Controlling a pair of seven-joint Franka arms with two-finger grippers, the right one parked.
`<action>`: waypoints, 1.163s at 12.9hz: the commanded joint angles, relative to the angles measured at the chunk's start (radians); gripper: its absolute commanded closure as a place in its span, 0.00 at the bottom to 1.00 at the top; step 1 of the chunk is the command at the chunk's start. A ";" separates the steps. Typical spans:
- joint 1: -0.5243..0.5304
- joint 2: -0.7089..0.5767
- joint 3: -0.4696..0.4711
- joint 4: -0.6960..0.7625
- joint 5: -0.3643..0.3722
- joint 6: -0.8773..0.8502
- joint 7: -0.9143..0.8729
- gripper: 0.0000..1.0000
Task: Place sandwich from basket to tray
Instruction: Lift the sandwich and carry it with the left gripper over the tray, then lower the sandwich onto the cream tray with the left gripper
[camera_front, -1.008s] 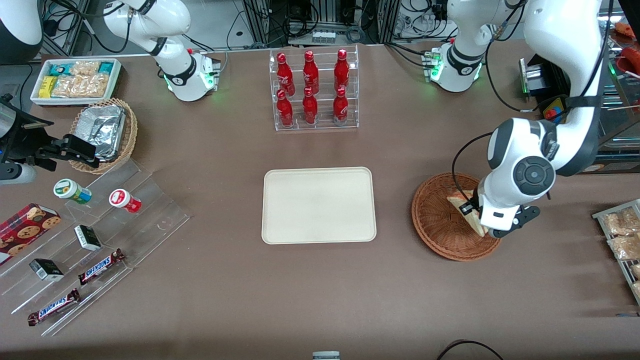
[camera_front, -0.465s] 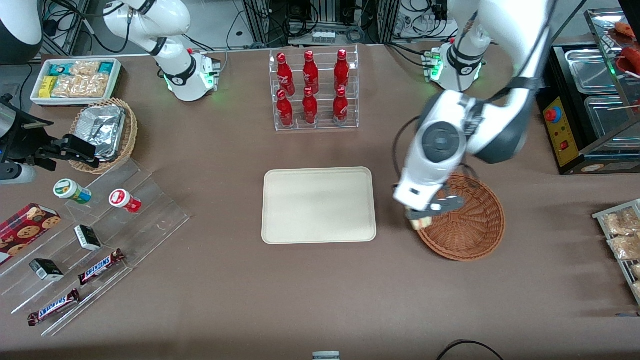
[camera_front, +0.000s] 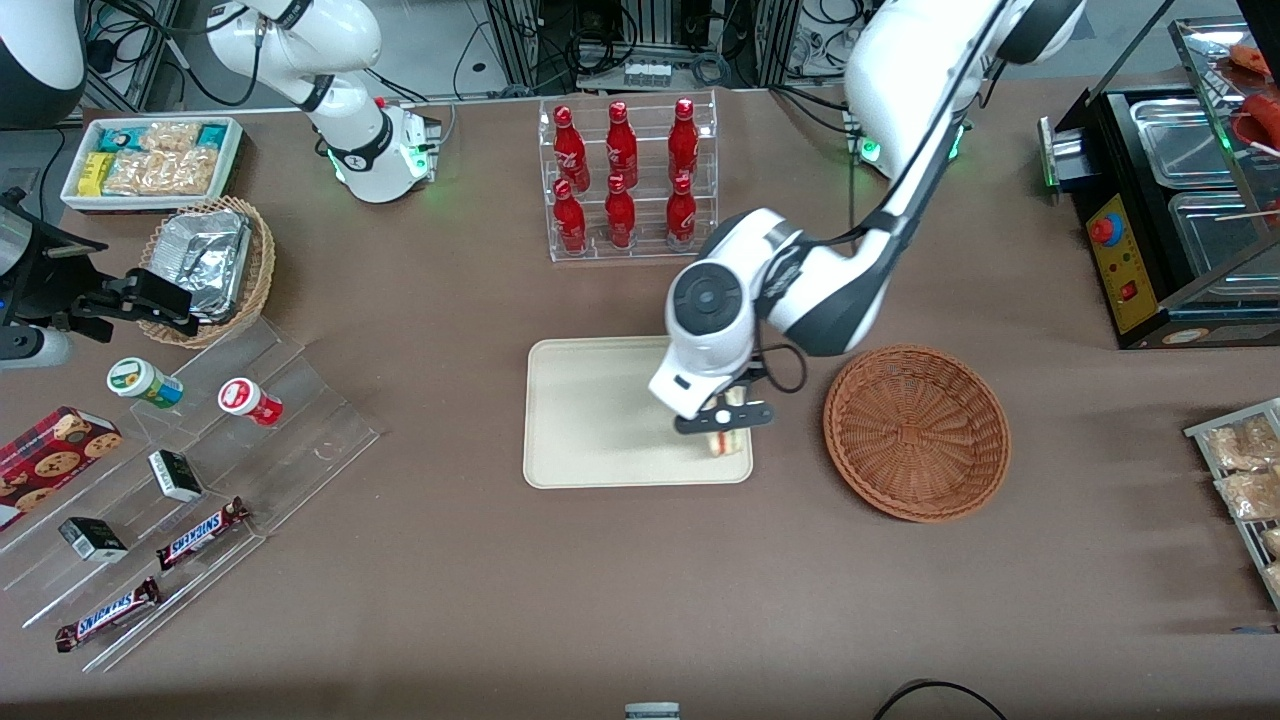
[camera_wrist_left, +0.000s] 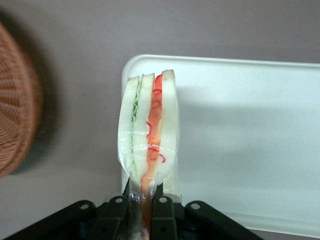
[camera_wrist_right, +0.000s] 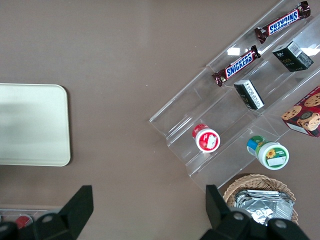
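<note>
The work surface is a brown table with a matte covering. Cables and equipment racks line its farthest edge. At the middle of that farthest part stands a clear acrylic rack holding six red bottles in two rows. Toward the parked arm's end lie a white box of snack packets, a tan wicker basket with foil containers and a stepped clear display shelf carrying two small lidded cups, small dark boxes and two Snickers bars; a red cookie box sits beside it. Toward the working arm's end stand a black appliance with metal pans and a wire rack of bagged snacks.

The tray lies at the table's centre, cream, flat, with rounded corners and a low rim. The basket, reddish-brown woven wicker, sits beside it toward the working arm's end, with nothing in it.

The sandwich is a wedge in clear wrap: pale bread slices with a green layer and a red-orange layer between them, held on edge. The gripper is clamped on its upper end, the fingers pressing either face. It hangs over the tray's corner nearest the basket and the front camera. Contact between sandwich and tray cannot be determined.
</note>
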 joint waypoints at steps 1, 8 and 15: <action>-0.053 0.079 0.013 0.084 0.012 0.022 -0.011 1.00; -0.134 0.140 0.019 0.086 0.023 0.058 -0.001 1.00; -0.151 0.188 0.018 0.083 0.091 0.099 -0.019 0.92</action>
